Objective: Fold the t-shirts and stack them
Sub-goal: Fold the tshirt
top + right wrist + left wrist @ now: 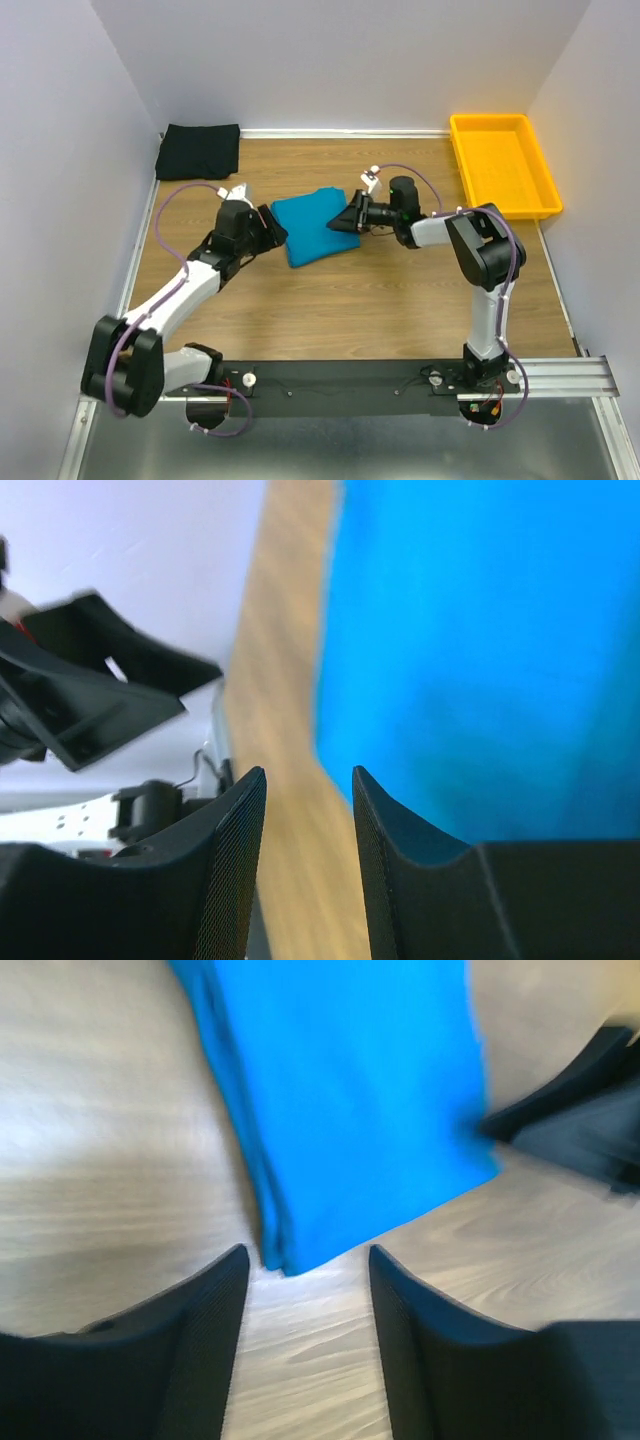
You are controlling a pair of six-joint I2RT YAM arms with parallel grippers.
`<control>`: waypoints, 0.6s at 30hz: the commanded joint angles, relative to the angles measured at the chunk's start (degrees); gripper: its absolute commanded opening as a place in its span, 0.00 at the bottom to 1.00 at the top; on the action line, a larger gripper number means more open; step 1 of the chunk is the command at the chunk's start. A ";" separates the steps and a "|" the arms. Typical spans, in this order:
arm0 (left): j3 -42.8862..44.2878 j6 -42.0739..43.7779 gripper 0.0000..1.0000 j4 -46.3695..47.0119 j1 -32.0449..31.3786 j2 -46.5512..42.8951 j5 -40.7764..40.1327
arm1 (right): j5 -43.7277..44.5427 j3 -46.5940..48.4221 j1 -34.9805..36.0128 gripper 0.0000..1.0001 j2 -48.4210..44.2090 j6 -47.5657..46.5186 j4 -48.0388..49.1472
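Observation:
The teal-blue t-shirt (pixel 312 226) lies folded into a rectangle on the middle of the wooden table. The black t-shirt (pixel 199 150) lies folded in the far left corner. My left gripper (pixel 282 232) stands open at the teal shirt's left edge. In the left wrist view its jaws (pixel 308 1260) have only bare wood between them, with the teal shirt's corner (pixel 350 1110) just ahead. My right gripper (pixel 337 221) stands open at the shirt's right edge. In the right wrist view (pixel 310 780) bare wood shows between its jaws, and the teal shirt (pixel 480 650) lies beside one finger.
A yellow plastic tray (pixel 503 165) stands at the back right corner. White walls close in the table on the left, back and right. The black arm rail (pixel 350 375) runs along the near edge.

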 commanded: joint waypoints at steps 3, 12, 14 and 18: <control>4.14 3.51 0.78 -8.15 0.43 -10.95 -15.22 | 1.54 5.85 8.42 0.48 -2.53 2.34 0.18; 0.37 7.46 0.90 -9.82 0.61 -26.95 -32.34 | 6.37 9.37 12.39 0.48 12.39 7.00 5.28; -0.95 8.16 0.90 -9.91 0.70 -31.26 -35.34 | 7.60 9.63 12.21 0.48 14.86 7.70 5.28; -3.94 10.88 0.90 -7.72 0.70 -38.90 -42.11 | 6.30 10.51 12.12 0.48 18.13 8.84 5.28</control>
